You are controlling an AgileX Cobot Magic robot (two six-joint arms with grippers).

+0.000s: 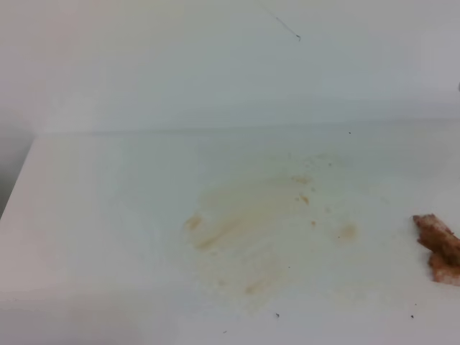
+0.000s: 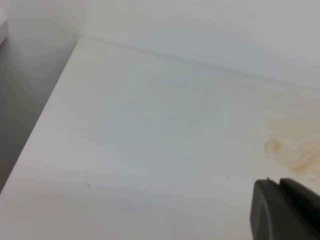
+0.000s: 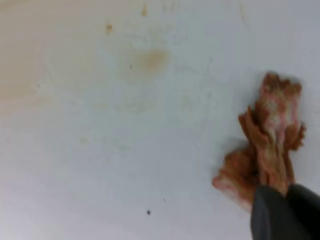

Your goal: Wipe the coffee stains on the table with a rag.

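The rag (image 3: 270, 135), a lumpy reddish-brown wad with pinkish edges, lies at the right edge of the table (image 1: 108, 215). It also shows in the high view as the rag (image 1: 438, 244). My right gripper (image 3: 286, 190) is at its near end, jaws together, with the cloth's strands drawn up into the tips. The coffee stains (image 1: 244, 230) are faint tan smears and specks across the table's middle. One spot (image 3: 150, 60) sits up-left of the rag. My left gripper (image 2: 278, 184) hovers shut and empty near the stains' left edge (image 2: 292, 147). Neither gripper shows in the high view.
The table's left edge (image 2: 40, 130) drops off to a grey floor. A white wall (image 1: 215, 65) stands along the back. Tiny dark specks (image 1: 277, 315) dot the front of the surface.
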